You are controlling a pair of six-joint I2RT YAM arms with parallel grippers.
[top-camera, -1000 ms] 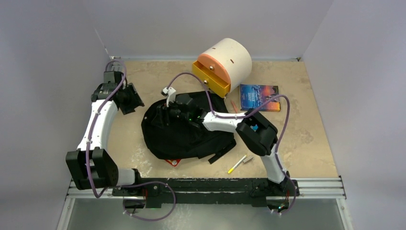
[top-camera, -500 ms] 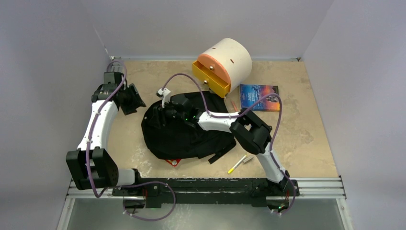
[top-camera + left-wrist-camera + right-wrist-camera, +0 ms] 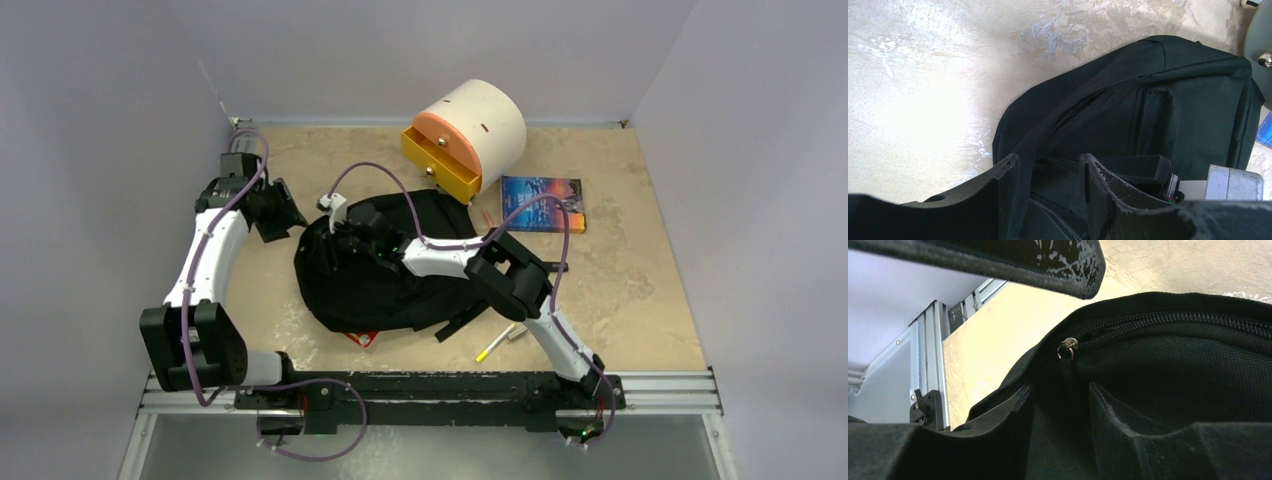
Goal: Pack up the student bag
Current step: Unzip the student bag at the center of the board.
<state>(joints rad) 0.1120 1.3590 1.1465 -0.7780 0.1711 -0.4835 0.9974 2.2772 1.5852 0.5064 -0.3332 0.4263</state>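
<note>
The student bag (image 3: 385,280), black and soft, lies in the middle of the table. My right gripper (image 3: 336,238) is low over its upper left part. In the right wrist view the right gripper (image 3: 1058,390) stands open astride black fabric just below a small metal zipper pull (image 3: 1067,348) at the end of the zipper (image 3: 1173,322). My left gripper (image 3: 283,213) hovers at the bag's left edge. In its own view the left gripper (image 3: 1048,162) is open, with the bag (image 3: 1173,100) and its zipper (image 3: 1073,115) beyond the fingertips.
A cream cylindrical drawer box (image 3: 480,120) with a pulled-out yellow drawer (image 3: 440,162) stands at the back. A book (image 3: 541,203) lies right of the bag. A yellow pen (image 3: 495,342) and a red item (image 3: 364,339) lie near the bag's front edge.
My right arm has come down a little over the bag's upper left part, and its jaws have narrowed. The left gripper has shifted only slightly.
</note>
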